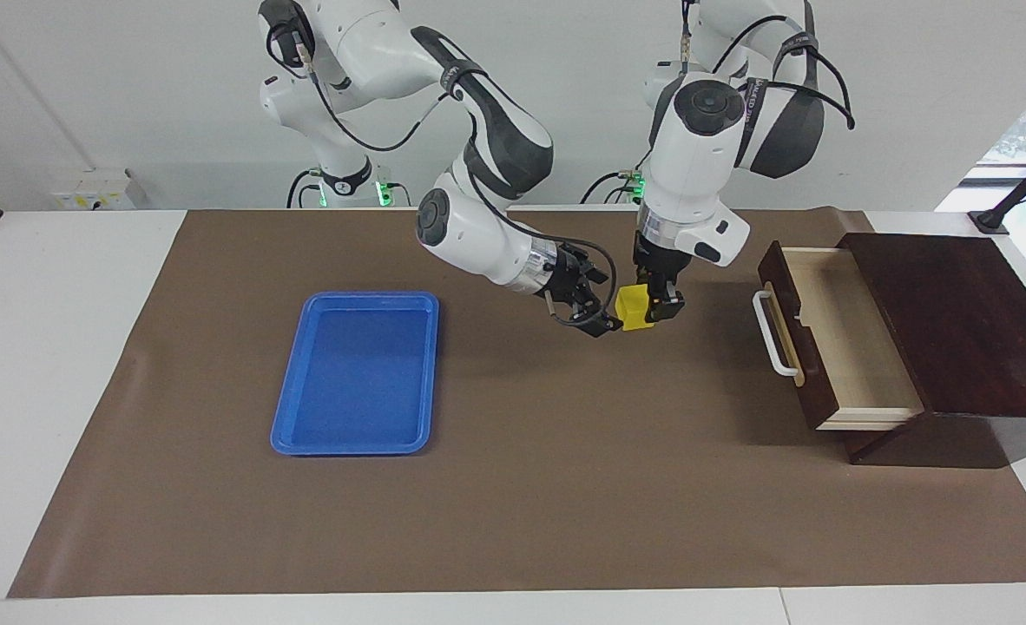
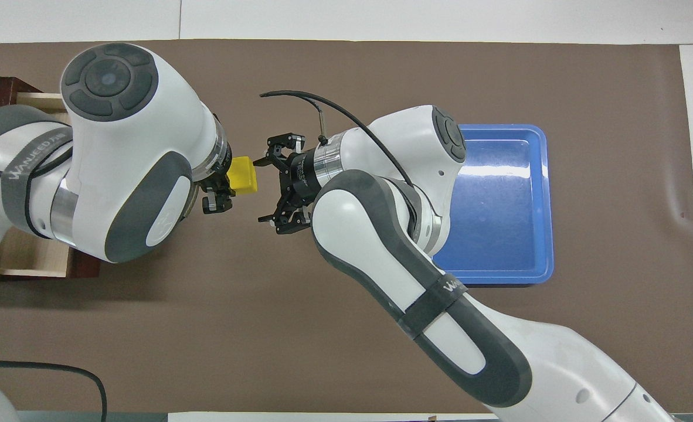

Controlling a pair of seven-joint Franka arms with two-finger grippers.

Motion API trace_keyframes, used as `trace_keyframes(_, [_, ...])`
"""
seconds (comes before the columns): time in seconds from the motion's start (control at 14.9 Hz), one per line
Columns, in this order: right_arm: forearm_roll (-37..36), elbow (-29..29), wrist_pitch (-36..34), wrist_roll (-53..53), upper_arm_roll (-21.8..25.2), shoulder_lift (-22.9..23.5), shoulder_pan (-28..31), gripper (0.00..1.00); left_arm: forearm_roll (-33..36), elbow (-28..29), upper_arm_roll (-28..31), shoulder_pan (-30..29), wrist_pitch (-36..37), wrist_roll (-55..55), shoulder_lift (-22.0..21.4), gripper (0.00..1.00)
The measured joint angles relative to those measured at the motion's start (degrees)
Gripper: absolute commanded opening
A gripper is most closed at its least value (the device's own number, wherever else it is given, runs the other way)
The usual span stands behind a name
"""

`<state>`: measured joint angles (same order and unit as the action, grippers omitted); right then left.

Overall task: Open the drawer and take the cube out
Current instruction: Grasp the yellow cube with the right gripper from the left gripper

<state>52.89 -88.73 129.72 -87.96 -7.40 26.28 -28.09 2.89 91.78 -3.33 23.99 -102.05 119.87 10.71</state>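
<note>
Facing view: left gripper points down, clamped on the small bright yellow cube, held up over the brown mat between the blue plastic tray and the dark wooden drawer, which stands pulled out, handle toward the tray. Right gripper, fingers spread, sits tilted just beside the cube. Overhead view: the cube shows no long axis; right gripper faces it sidelong.

Bright, even overhead light w/ soft shadows, window glare on blue tray, sharp pics.
</note>
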Motion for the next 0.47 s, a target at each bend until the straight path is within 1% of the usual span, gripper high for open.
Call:
trace_keyframes(0.2, [0.00,0.34,0.87,-0.10,0.28,0.45,-0.13,1.00,0.02,0.02,-0.19,0.02,0.05,0.00,0.00,0.00])
trace_keyframes(0.47, [0.00,3.66,0.97,-1.72,0.50,2.46,-0.26,1.00,0.02,0.03,-0.40,0.26,0.08,0.06,0.00,0.00])
